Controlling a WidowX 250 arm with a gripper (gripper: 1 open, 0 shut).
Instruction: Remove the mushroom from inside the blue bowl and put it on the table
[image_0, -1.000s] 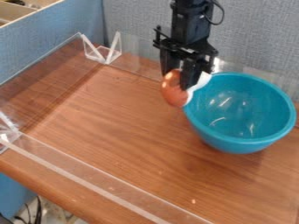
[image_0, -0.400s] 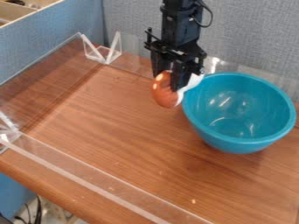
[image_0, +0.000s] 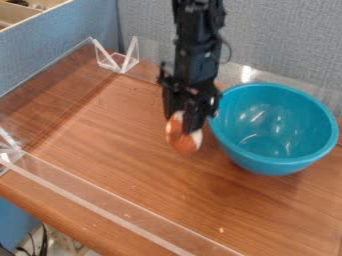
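The mushroom (image_0: 181, 133), orange-brown cap with a pale stem, hangs between the fingers of my gripper (image_0: 185, 122), which is shut on it. It is just above the table (image_0: 107, 140), close to the wood, a little left of the blue bowl (image_0: 277, 127). I cannot tell whether it touches the tabletop. The glossy teal bowl stands upright at the right with nothing visible inside. The black arm rises straight up from the gripper toward the top of the view.
Low clear acrylic walls (image_0: 80, 185) run along the table's front and left edges, with a clear bracket (image_0: 118, 55) at the back left corner. A blue partition stands behind. Bare wood stretches left of the gripper.
The gripper has carried the mushroom left, away from the bowl's rim, and down toward the tabletop. The bowl has stayed in place.
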